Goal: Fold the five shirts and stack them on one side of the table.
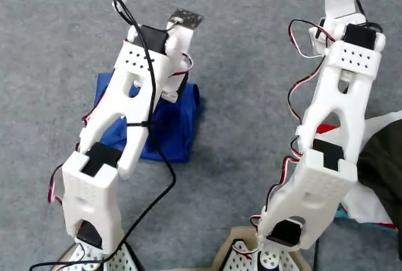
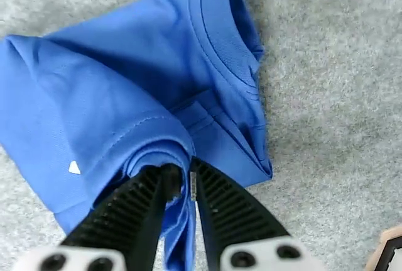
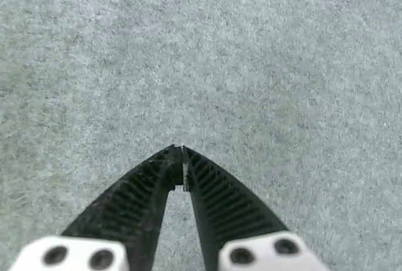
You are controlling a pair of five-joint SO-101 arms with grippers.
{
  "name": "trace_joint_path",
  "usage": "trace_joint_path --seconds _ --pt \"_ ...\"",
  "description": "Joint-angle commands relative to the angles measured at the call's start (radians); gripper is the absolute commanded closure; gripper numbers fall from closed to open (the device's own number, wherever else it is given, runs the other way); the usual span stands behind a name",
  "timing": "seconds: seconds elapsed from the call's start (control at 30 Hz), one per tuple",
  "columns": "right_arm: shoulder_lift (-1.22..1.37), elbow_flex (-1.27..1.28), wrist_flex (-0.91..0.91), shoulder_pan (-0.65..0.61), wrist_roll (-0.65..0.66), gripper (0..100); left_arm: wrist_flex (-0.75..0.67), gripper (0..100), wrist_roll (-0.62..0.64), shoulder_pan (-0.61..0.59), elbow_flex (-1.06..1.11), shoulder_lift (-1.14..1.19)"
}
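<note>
Two arms are standing side by side over the grey bench (image 1: 251,63). The left end effector (image 2: 182,180) is clamping almost fully closed on a rolled fold of the blue shirt (image 2: 125,82), with cloth squeezed between its ribbed fingers. The shirt is lying bunched on the left half of the bench, its collar at the end away from the grip. From above, the left arm (image 1: 125,114) is covering much of it, and a black cable (image 1: 160,158) is trailing down over the shirt's near edge.

Across the bench, the right end effector (image 3: 182,167) is hanging over bare felt, tips pressed together and gripping nothing. At the right edge a heap of clothes (image 1: 377,176) is lying, a dark garment (image 1: 384,158) on a white garment (image 1: 367,205). The right arm (image 1: 333,126) is blocking part of that heap.
</note>
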Motion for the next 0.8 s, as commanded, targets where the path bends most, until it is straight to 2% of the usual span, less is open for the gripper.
trace_joint_path --seconds 0.0,0.23,0.37,0.43,0.6,0.77 --pt "-0.002 -0.05 -0.018 -0.004 -0.011 98.7 0.011 98 0.005 0.018 -0.038 0.001" --pt "-0.002 -0.048 -0.018 -0.019 -0.011 98.7 0.011 96 0.006 0.02 -0.037 0.005" --pt "-0.002 -0.048 -0.018 -0.021 -0.012 98.7 0.011 81 0.074 0.02 -0.046 -0.002" --pt "-0.001 -0.048 -0.018 -0.021 -0.012 98.7 0.011 78 0.104 0.017 -0.049 -0.002" --pt "-0.001 -0.048 -0.018 -0.021 -0.012 98.7 0.011 78 0.117 -0.026 -0.068 -0.004" --pt "-0.001 -0.048 -0.011 -0.024 -0.012 98.7 0.011 79 0.103 -0.126 -0.075 0.008"
